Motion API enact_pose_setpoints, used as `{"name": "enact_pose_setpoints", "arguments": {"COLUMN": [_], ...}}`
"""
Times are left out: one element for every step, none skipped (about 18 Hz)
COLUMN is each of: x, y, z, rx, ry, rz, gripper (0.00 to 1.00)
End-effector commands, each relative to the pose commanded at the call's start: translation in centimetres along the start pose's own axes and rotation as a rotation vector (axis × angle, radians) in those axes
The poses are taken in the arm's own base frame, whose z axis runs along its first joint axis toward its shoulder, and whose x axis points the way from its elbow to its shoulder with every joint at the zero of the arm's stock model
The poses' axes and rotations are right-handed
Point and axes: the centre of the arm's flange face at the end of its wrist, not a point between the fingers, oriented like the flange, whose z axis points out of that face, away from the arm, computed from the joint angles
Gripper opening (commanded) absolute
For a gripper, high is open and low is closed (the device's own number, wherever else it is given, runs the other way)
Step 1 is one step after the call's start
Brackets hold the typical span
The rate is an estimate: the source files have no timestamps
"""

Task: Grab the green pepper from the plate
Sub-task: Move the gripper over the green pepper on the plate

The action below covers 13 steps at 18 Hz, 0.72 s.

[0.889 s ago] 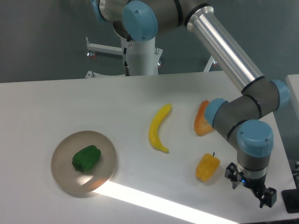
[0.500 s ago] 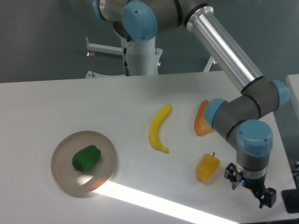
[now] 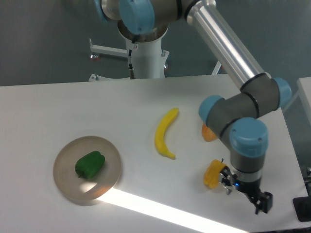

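Black jaws apart, empty, beside yellow pepper (image 3: 214, 174)

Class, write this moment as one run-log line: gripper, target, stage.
gripper: open, empty, at the table's right side beside yellow pepper | target: green pepper on plate | stage: approach, not yet grasped
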Motion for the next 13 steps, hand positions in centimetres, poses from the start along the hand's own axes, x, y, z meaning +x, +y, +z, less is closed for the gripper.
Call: {"name": "enact_pose_setpoints", "arguments": {"x": [1.2,2.6,4.1,5.7,7.4,9.2,10.7,11.5,12.5,13.5,14.5,15.9,17.0], "y": [-0.2,-0.6,-0.9,-1.1,-1.4,-1.9,-2.4,-3.0,-4.0,-5.0,-5.9,-7.0,-7.9], "z": [-0.7,-1.4,-2.0,-2.4,-2.6,-2.8,-3.0,-3.5,-3.8,-4.0,-4.3,-4.7,-4.7], "rx": [0.024,0.041,0.047,0.049,0.048,0.044,0.045,0.054,0.077,0.092,0.101,0.102,0.099], "ry": [0.029,0.053,0.074,0.095,0.115,0.134,0.147,0.157,0.179,0.198,0.213,0.219,0.226], "rz": [-0.033,-0.059,-0.080,-0.096,-0.100,-0.107,-0.129,-0.178,-0.233,-0.275,-0.299,-0.309,-0.326], "gripper": [1.00,1.00,1.00,1.00,1.00,1.00,1.00,1.00,1.00,1.00,1.00,1.00,1.00]}}
